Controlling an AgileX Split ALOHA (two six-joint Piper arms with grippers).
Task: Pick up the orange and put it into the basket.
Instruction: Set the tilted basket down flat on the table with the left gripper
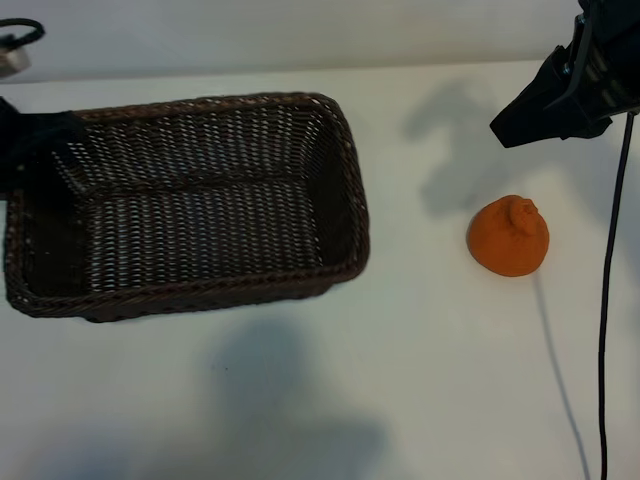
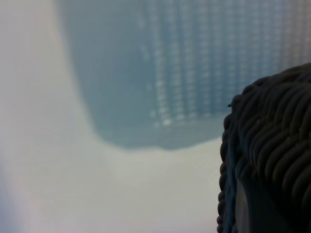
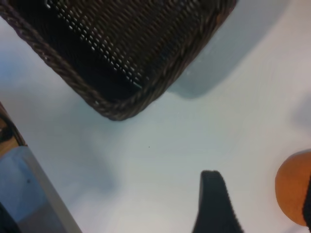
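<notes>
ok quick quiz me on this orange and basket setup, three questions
1. True or false: the orange already lies inside the basket.
2. The right end effector is: a) open, b) shut on the orange, c) out of view.
3. In the exterior view, on which side of the basket does the orange sit on the table?

Key: 1 false. 2 a. 3 the right side, apart from the basket.
</notes>
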